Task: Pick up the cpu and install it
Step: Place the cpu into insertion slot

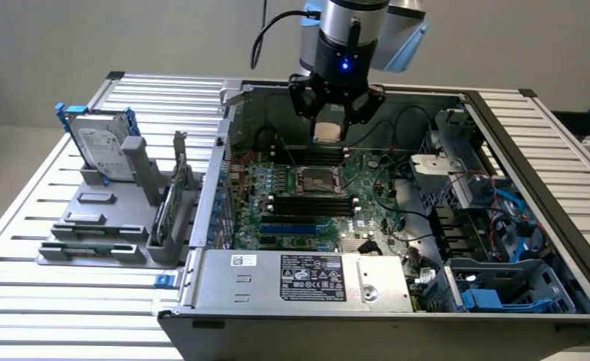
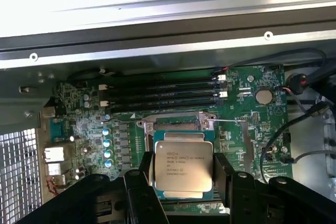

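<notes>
Gripper, at the upper centre of the exterior view, is clenched on the cpu, pinching it between its fingers. The cpu hangs in the air inside the open computer case, over the green motherboard and apart from the socket lower in the frame.

cpu in claw above motherboard | hard drive exterior view's left of case

Largely hidden behind cpu: socket, frame edge alone visible. Too small to read: print on cpu lid, text on power-supply label. Cut off by wrist view's edge: end effector body. Cut off at exterior view's upper edge: arm.
</notes>
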You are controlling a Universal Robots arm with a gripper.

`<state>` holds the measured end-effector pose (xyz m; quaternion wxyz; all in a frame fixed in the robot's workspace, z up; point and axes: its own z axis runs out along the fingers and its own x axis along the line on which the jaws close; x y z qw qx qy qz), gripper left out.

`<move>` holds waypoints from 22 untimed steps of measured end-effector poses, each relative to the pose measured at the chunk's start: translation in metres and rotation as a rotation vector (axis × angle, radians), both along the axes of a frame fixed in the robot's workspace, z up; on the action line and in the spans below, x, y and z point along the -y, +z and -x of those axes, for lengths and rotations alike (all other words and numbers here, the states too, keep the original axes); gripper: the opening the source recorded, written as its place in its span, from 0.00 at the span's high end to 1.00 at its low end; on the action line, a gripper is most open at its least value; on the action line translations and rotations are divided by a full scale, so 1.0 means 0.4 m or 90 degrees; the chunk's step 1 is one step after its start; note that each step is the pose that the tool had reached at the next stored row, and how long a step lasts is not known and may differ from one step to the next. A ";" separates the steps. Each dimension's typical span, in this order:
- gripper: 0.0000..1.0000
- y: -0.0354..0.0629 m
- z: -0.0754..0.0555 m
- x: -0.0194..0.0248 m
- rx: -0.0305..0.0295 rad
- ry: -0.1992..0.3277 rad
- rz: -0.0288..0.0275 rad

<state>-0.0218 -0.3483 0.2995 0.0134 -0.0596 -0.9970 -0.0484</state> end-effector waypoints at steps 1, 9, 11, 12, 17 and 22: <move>0.45 -0.001 0.000 0.000 -0.0001 -0.011 0.0000; 0.45 -0.006 0.000 0.000 -0.0004 -0.101 0.0000; 0.45 -0.008 0.000 0.000 -0.0004 -0.124 -0.0001; 0.45 -0.009 0.000 0.000 -0.0004 -0.136 -0.0001; 0.45 -0.015 0.000 0.000 -0.0004 -0.193 0.0000; 0.45 -0.023 0.000 0.000 -0.0004 -0.251 0.0000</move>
